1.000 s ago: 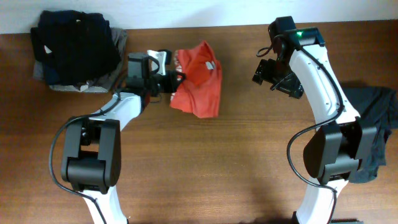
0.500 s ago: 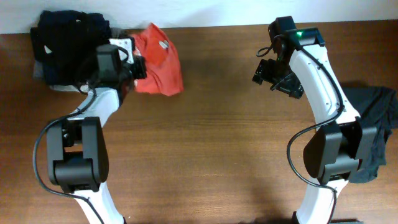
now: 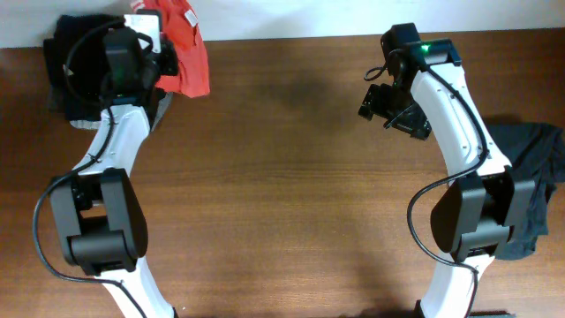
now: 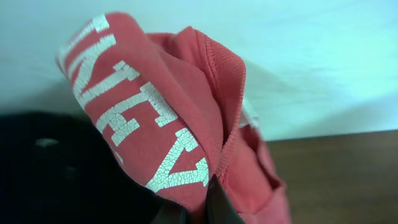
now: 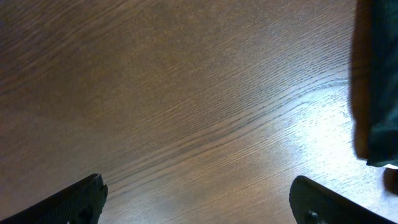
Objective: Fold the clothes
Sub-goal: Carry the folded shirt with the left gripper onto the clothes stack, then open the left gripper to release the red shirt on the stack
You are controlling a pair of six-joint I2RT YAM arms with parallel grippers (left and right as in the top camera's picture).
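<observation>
- red-orange cotton T-shirt: white, cracked block lettering
- wooden table: dark brown, fine grain streaks
- stacked garment pile: black
- crumpled cloth garment: charcoal

Dark brown wood-grain table; plain white wall along far edge; pale glare on wood, perhaps lamp reflection.

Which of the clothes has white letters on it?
The red T-shirt pinched in the left gripper; the dark pile and dark garment show none.

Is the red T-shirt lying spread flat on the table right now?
No, the left hand holds the red T-shirt bunched up beside the dark clothes pile.
</observation>
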